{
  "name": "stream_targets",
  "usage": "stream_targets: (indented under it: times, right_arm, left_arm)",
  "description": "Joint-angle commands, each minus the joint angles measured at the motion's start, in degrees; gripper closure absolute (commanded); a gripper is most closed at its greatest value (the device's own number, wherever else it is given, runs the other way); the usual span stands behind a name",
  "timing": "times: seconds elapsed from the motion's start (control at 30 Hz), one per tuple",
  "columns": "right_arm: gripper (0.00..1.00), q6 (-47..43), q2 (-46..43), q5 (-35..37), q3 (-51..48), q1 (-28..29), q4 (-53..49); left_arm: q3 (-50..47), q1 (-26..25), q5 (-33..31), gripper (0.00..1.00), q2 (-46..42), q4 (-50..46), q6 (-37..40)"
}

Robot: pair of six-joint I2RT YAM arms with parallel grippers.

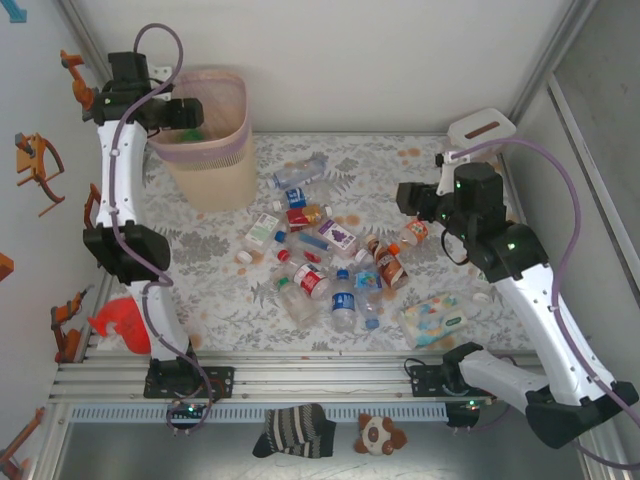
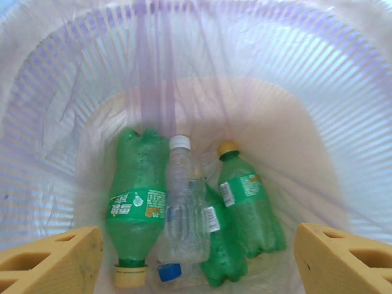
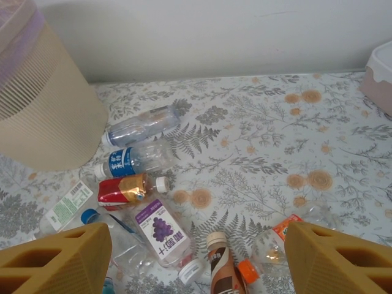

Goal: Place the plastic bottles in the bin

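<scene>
Many plastic bottles lie in a loose pile on the patterned table, right of the beige bin. My left gripper hangs open over the bin's mouth, nothing between its fingers. Down inside the pink liner lie green bottles and a clear one, well below the left gripper. My right gripper stands open and empty above the pile's right side. Under the right gripper lie a purple-labelled bottle, a brown one and an orange-capped one. The bin is at the far left.
A pastel wipes pack lies at the front right of the table. A white tissue box stands at the back right corner. A striped sock and a small plush toy lie below the near rail.
</scene>
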Motion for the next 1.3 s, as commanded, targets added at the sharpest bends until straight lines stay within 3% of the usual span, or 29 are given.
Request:
stream_targets:
  times: [0.0, 0.43, 0.77, 0.93, 1.07, 1.27]
  right_arm:
    - [0.26, 0.2, -0.9, 0.3, -0.4, -1.8, -1.4]
    - [0.27, 3.0, 2.8, -5.1, -3.1, -15.1, -7.1]
    - [0.22, 5.9, 6.1, -6.3, -10.3, -29.0, -7.3]
    - [0.18, 9.0, 8.4, 1.6, -12.7, -34.4, -7.7]
    - [0.17, 14.7, 10.4, 3.5, -13.8, -38.4, -7.1]
    - [0.15, 10.3, 15.4, 10.5, -15.6, -39.2, -4.7]
  left_arm:
    - [-4.0, 0.3, 3.6, 0.2, -5.0, 1.7, -2.2]
    - [-42.3, -0.6, 12.3, 0.23, -30.4, 27.3, -12.5]
    - [-60.8, -5.8, 14.6, 0.23, -41.8, 37.0, -19.4]
    - [-66.5, -10.2, 14.6, 0.23, -44.4, 39.1, -21.8]
    - [-69.8, -12.1, 14.1, 0.23, -45.3, 40.7, -22.9]
    - [-71.3, -13.5, 15.0, 0.24, -44.6, 41.5, -23.9]
